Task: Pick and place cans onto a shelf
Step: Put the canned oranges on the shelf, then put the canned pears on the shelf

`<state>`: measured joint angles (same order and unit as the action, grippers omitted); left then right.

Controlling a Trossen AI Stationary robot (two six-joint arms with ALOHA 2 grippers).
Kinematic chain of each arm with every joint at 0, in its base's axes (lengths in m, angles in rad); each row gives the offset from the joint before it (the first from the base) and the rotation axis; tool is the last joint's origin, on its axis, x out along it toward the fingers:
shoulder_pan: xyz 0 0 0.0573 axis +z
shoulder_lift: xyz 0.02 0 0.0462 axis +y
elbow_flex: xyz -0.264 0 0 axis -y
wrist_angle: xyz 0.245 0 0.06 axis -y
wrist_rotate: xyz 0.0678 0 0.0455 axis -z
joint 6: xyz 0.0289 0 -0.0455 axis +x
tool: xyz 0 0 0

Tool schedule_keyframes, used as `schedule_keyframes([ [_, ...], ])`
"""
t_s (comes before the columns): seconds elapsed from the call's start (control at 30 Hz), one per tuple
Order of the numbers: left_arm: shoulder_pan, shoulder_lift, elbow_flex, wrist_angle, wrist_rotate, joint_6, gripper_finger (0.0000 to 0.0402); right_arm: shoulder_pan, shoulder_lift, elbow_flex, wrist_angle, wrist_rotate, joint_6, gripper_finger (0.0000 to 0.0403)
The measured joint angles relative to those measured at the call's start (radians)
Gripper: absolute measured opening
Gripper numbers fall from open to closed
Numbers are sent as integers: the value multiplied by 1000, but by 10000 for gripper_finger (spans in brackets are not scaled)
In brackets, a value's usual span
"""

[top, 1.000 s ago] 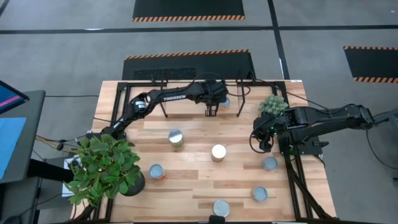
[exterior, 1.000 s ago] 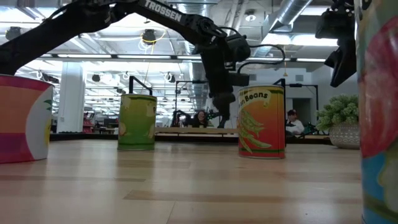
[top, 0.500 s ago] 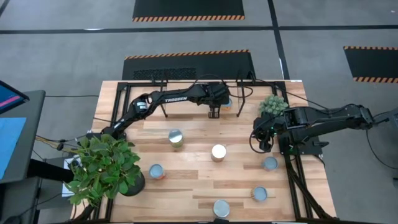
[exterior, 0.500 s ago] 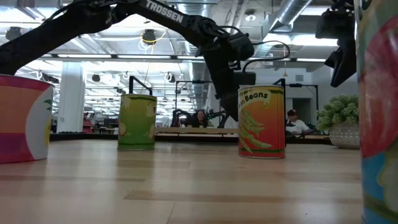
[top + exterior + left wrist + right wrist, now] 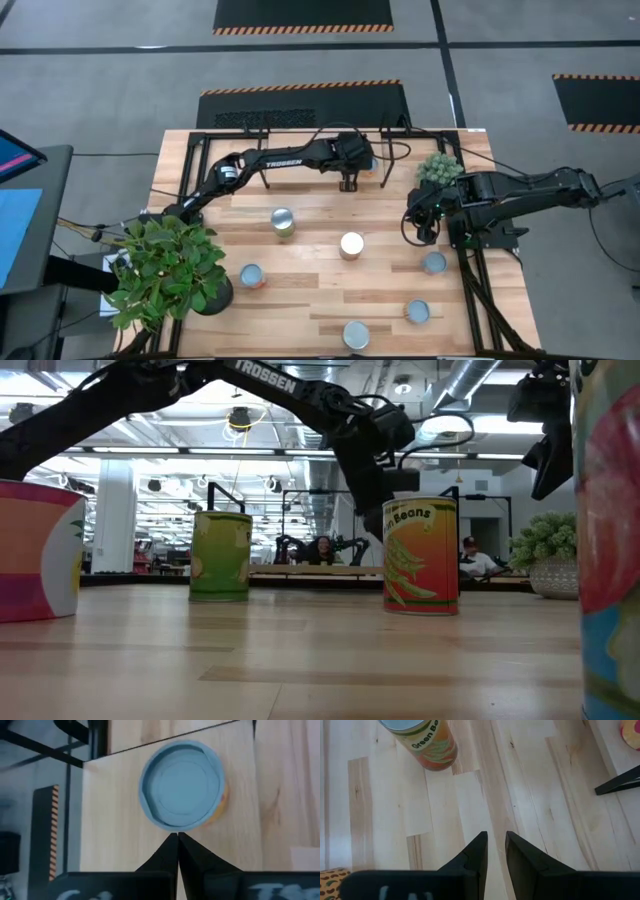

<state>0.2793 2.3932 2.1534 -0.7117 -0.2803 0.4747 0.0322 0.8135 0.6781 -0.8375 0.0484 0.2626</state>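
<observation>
A can with a blue top (image 5: 182,785) stands upright on the light-wood shelf (image 5: 115,820) at the table's far side. My left gripper (image 5: 177,837) is shut and empty, its fingertips just short of that can's near rim; in the high view it (image 5: 348,184) reaches over the shelf (image 5: 300,184). Several more cans stand on the table, among them a green one (image 5: 283,221) and the orange Green Beans can (image 5: 352,244) (image 5: 422,742). My right gripper (image 5: 420,236) (image 5: 495,842) waits open above the table's right side. My left gripper's shut fingertips (image 5: 172,845) point slanting down at the can's rim (image 5: 180,826) on the shelf. Whether they touch the can cannot be told. The can stands upright on the board.
A large potted plant (image 5: 168,272) fills the near left corner and a small one (image 5: 437,167) stands at the far right beside the shelf. Cans (image 5: 251,276) (image 5: 434,263) (image 5: 418,311) (image 5: 356,334) dot the near half. People sit in the room behind the table (image 5: 322,550).
My left gripper, still shut, has moved a little toward the table's right edge along the shelf and tipped slightly, coming over the can on the shelf. That can has shifted a little the same way.
</observation>
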Motion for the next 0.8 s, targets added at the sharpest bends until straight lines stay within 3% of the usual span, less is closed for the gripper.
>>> schedule_keyframes([
  [0.23,-18,-5,79,-232,-154,-31,2,0,0,0,0,0,0,95],
  [0.4,-72,-27,206,-405,-260,-72,2,0,0,0,1,0,0,95],
  [0.63,-165,-180,203,-627,-499,6,2,0,0,0,10,0,0,95],
  [0.7,-171,-236,201,-646,-462,1,2,0,0,0,13,0,0,95],
  [0.8,-163,-319,200,-677,-196,-13,2,0,0,0,21,0,2,95],
])
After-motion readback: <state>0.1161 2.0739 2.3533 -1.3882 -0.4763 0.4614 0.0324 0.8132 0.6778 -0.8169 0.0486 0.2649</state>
